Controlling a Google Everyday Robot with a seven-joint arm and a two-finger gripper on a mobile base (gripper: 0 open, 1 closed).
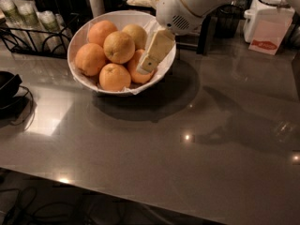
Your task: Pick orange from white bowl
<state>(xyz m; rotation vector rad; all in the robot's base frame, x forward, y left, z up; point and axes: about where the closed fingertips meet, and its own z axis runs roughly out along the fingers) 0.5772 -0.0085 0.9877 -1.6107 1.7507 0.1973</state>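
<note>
Camera view showed your end effector [146, 65] above the white bowl [119, 16] on the counter [154, 158], just right of the orange [119, 47] atop the pile; you couldn't tell whether it was spread or pressed together.

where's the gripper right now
In the camera view the gripper is above the right side of the white bowl, angled down and left, with its tip by a deep orange fruit near the bowl's front rim.
</note>
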